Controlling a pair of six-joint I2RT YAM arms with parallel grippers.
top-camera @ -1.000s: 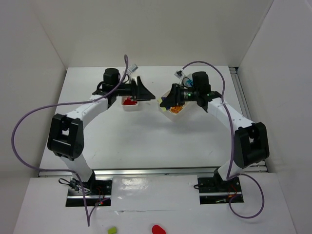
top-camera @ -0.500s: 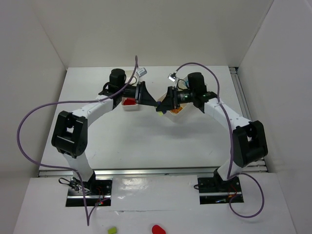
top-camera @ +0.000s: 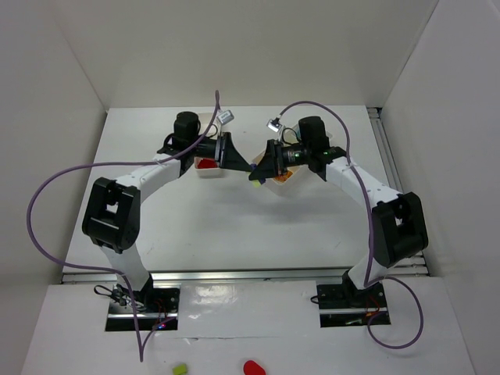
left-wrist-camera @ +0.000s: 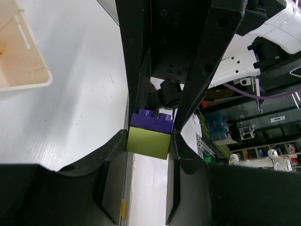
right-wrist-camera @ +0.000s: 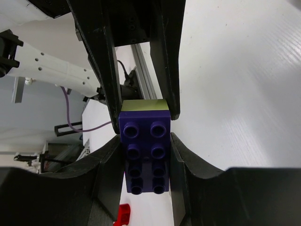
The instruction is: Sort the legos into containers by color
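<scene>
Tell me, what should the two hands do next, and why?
Probably pull gently apart: the left hand grips the yellow-green brick, the right hand the purple brick, and the two are stuck together. Sorting by colour likely needs them separated.

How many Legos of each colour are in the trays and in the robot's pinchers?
Red brick: 1, in the left tray
Orange bricks: more than 1 showing, in the right tray
Purple brick: 1, in the right gripper
Yellow-green brick: 1, in the left gripper
Total: more than 4
</scene>
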